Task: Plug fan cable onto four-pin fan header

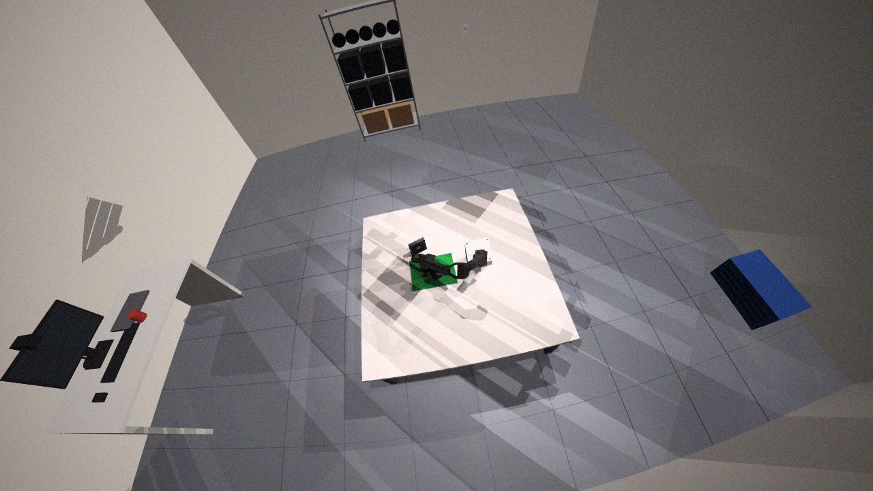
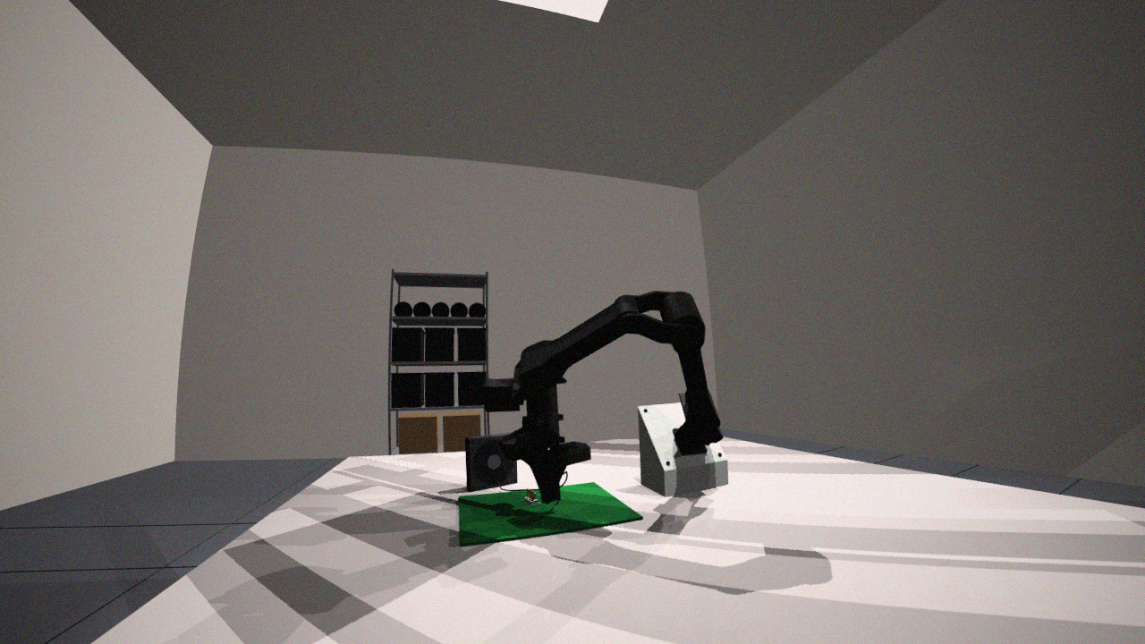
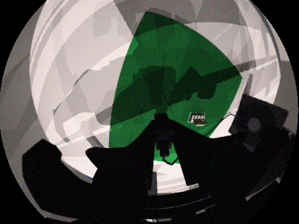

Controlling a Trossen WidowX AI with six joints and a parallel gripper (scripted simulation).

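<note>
With its jaws clamped on the fan's plug (image 3: pixel 164 145), the gripper (image 2: pixel 547 495) stands low over the green board (image 2: pixel 592 505), the four-pin header (image 3: pixel 198 119) just beside it. The plug looks small, light and rigid, best pinched by its flat sides; its thin cable (image 3: pixel 172 162) trails toward the fan (image 2: pixel 488 461).

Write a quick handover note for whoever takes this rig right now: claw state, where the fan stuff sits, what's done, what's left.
Claw: shut on the plug, low over the green board.
Fan: upright on the table behind the board.
Header: on the board, beside the claw in the wrist view, nothing on it.
Done: plug gripped.
Left: carry the plug onto the header, push it fully down, open, lift clear of plug and board.
</note>
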